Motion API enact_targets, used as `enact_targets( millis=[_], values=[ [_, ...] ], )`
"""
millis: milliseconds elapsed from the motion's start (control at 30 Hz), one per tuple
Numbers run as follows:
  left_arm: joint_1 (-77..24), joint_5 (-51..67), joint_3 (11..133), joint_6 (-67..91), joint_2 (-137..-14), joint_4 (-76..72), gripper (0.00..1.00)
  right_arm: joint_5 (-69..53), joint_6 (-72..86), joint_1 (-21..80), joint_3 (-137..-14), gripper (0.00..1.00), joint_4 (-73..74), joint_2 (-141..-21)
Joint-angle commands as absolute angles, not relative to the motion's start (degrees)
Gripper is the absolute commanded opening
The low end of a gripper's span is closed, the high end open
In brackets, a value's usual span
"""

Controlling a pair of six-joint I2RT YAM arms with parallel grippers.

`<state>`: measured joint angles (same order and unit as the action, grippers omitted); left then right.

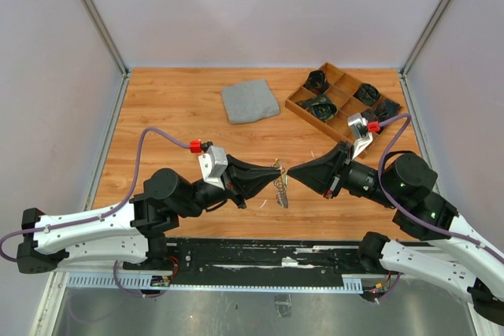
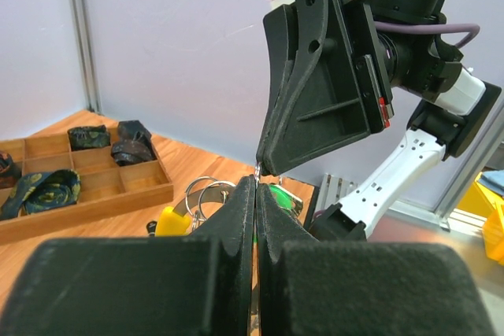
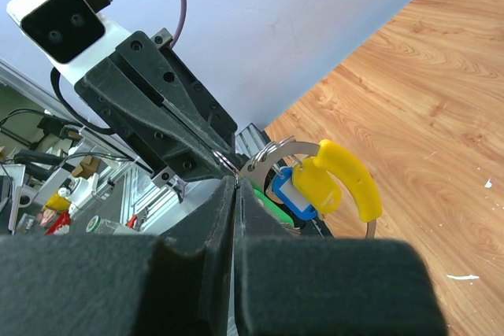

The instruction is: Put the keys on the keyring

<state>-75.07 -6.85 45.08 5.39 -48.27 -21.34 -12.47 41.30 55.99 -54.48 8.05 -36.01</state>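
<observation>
Overhead; opposed wrist close-ups sharing keyring [image 3: 272,149]

In the top view, the keyring [image 1: 280,186] and keys [image 1: 277,167] are being shown too small for colours or contact to be told. In the left wrist view, the ring's lower part is being hidden by the blurred left claw [image 2: 254,185], the green key head [image 2: 277,194] is being half covered, and the wooden tray [image 2: 94,210] is being cut off at the left edge. In the right wrist view, the ring's bottom is being masked by the blurred right claw [image 3: 235,183].
</observation>
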Motion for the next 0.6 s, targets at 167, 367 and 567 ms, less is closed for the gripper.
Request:
enact_targets(
  millis=[167,367,567],
  values=[
    [-74.8,-6.6,45.5,5.0,-47.4,-25.0,0.01,-11.8,41.7,56.6,-55.3,0.01,11.1,-36.9],
    [-74.8,-6.3,45.6,4.9,-47.2,-24.9,0.00,-12.1,41.9,56.6,-55.3,0.01,11.9,-37.7],
    [-74.8,-5.8,45.6,5.1,-47.5,-25.1,0.01,-12.6,39.6,56.6,-56.3,0.11,12.0,-38.2]
  ],
)
